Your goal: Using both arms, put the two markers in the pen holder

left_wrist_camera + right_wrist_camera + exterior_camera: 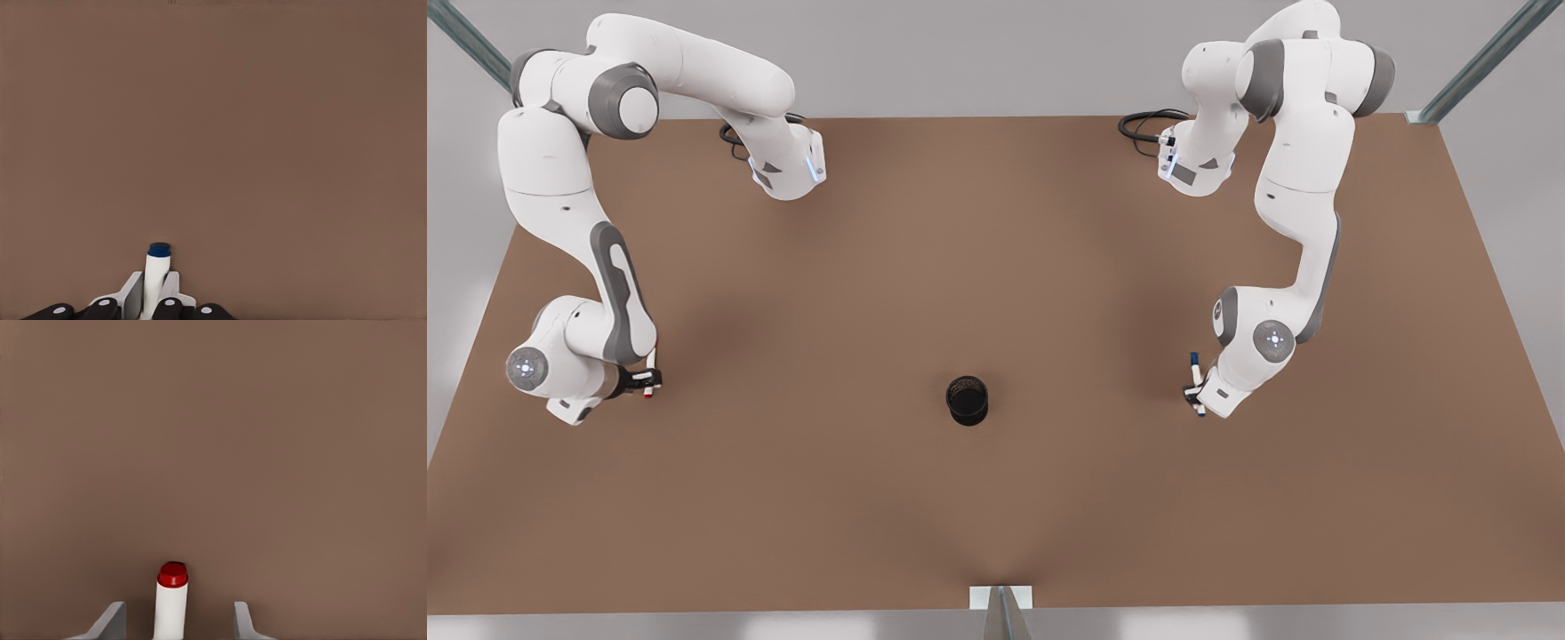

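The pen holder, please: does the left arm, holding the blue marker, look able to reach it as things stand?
Probably yes: bare table lies between the left gripper, shut on the blue marker, and the open-topped pen holder.

Blue-capped white marker [156, 270], red-capped white marker [171, 600], black holder [967, 400], brown table [996, 267]

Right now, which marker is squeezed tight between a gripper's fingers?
The blue marker: the left gripper has its fingers pressed on it. The red marker sits between the right gripper's spread fingers, untouched.
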`<state>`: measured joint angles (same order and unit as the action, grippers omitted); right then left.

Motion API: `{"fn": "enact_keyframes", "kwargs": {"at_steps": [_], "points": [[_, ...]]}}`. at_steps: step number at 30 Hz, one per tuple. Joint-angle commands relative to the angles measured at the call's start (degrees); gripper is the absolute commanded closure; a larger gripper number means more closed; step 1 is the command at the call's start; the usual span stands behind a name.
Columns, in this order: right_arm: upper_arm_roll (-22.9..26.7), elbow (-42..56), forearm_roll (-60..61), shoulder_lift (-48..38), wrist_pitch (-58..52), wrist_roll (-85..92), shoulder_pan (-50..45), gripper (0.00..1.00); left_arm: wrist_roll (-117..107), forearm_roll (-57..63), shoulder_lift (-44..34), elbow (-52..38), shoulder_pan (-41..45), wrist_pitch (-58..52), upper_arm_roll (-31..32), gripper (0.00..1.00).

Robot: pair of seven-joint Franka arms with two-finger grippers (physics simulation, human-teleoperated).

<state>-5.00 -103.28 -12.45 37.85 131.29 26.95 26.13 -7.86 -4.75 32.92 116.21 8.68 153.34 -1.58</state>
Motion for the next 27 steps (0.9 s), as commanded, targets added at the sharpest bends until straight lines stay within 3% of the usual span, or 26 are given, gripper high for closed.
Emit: {"fn": "enact_keyframes", "kwargs": {"at_steps": [1, 3, 5, 11, 14, 17, 20, 22, 24, 27], "points": [[0.0, -0.1, 0.1, -0.1, 0.6, 5.0, -0.1, 0.31, -2.4, 0.0, 0.0, 0.0, 0.0, 0.3, 0.0, 0.68], [0.0, -0.1, 0.1, -0.1, 0.5, 5.0, 0.0, 0.37, -2.4, 0.0, 0.0, 0.0, -0.1, 0.3, 0.0, 0.71], [0.0, -0.1, 0.1, -0.1, 0.3, 4.8, -0.1, 0.51, -2.5, 0.0, 0.0, 0.0, -0.1, 0.3, 0.0, 0.71], [0.0, -0.1, 0.1, -0.1, 0.3, 4.7, -0.1, 0.67, -2.6, 0.0, 0.3, 0.0, -0.1, 0.4, 0.0, 0.72], [0.0, -0.3, 0.2, -0.1, 0.2, 4.6, -0.1, 0.68, -2.6, 0.0, 0.3, 0.0, -0.1, 0.4, 0.0, 0.72], [0.0, -0.5, 0.2, 0.1, 0.3, 4.5, 0.0, 0.68, -2.7, 0.0, -0.3, -0.3, -0.1, 0.1, 0.0, 0.79], [-0.1, -0.4, 0.2, -0.1, 0.2, 4.5, -0.1, 0.76, -2.7, -0.4, -4.2, -0.6, -0.2, -0.8, 0.1, 0.79], [-1.0, -0.3, 0.4, -1.4, -0.1, 3.6, 0.1, 0.78, -4.4, -6.5, -8.5, -0.6, 0.5, -1.1, 3.6, 0.79], [-3.3, 0.1, 0.5, -3.8, -2.7, 1.4, 0.2, 0.78, -14.8, -8.5, -10.0, -4.2, 0.6, -1.1, 11.6, 0.79], [-5.5, 1.0, 2.2, -8.1, -2.8, -0.4, 0.2, 0.78, -19.0, -9.8, -8.2, -13.7, 8.5, -0.3, 13.4, 0.79]]}}
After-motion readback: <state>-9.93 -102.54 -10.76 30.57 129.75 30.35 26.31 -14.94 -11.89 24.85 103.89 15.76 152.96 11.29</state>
